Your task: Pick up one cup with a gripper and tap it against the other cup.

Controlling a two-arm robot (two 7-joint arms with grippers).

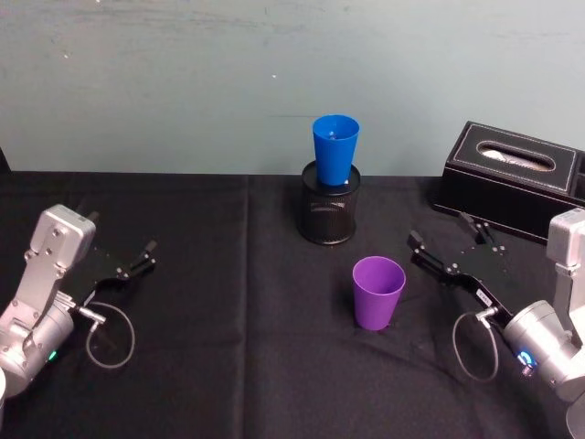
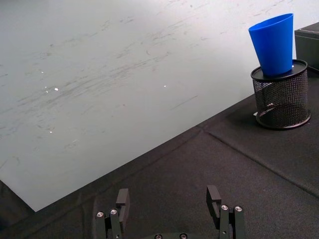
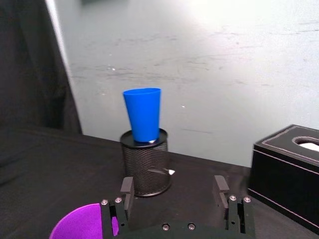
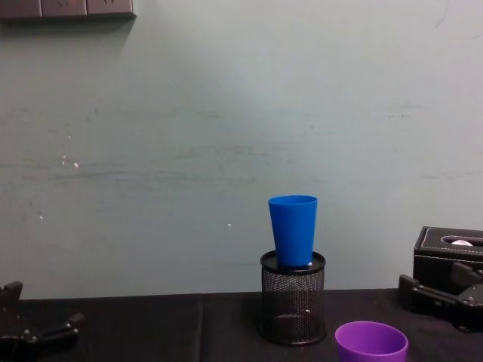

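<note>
Blue cup (image 1: 335, 149) stands upright on top of mesh holder (image 1: 330, 214); purple cup (image 1: 378, 292) upright, mouth up, beside spread right gripper (image 1: 447, 245); left gripper (image 1: 119, 262) spread, empty.

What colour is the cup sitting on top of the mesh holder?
Bright blue cup; the left wrist view shows it best.

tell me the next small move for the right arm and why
Probably ease the right gripper toward its left until its open jaws straddle the purple cup. The cup stands upright on the black cloth, untouched, just beside that gripper, while the left gripper sits far off. The blue cup waits on top of the mesh pen holder behind.
</note>
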